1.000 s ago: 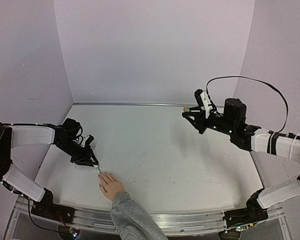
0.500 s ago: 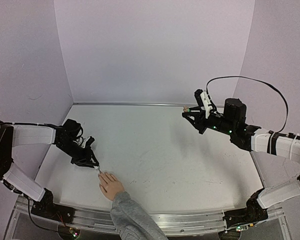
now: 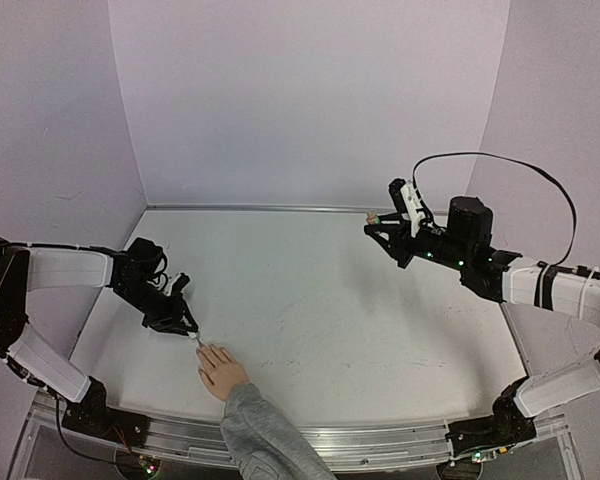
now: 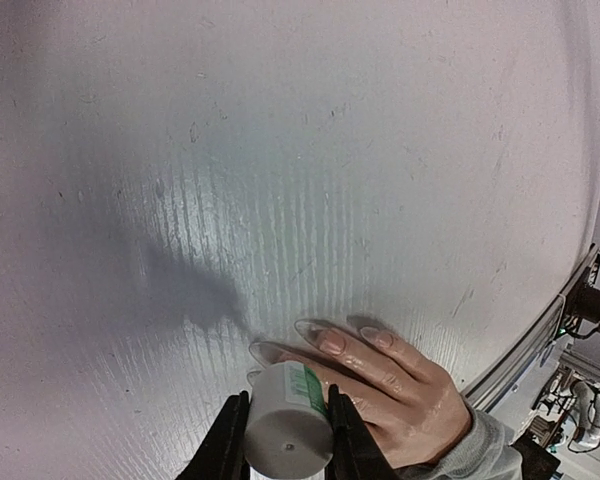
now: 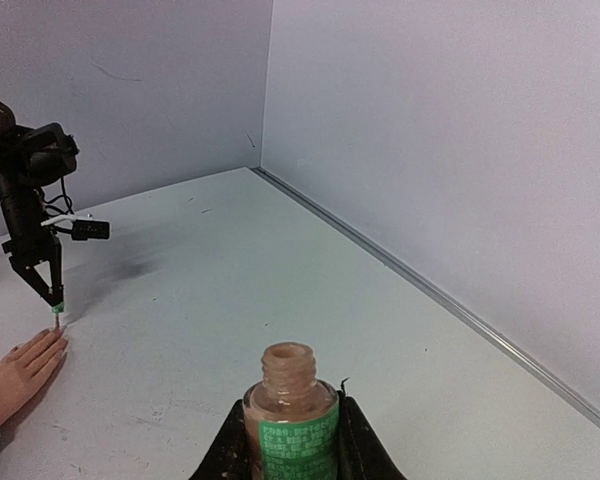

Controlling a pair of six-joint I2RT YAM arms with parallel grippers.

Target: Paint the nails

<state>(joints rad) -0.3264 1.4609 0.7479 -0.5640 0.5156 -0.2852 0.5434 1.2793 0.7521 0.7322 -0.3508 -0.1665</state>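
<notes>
Your L fingers [image 4: 228, 440] grip brush cap [image 4: 288, 445] by the nails [image 4: 330, 343], R fingers [image 5: 230, 450] the open bottle [image 5: 292, 400]; no colour visible, prob. barely begun.

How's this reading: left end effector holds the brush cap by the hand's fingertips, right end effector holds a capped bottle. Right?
No: the bottle in the right end effector is uncapped, neck open; the right wrist view shows it. Rest holds.
</notes>
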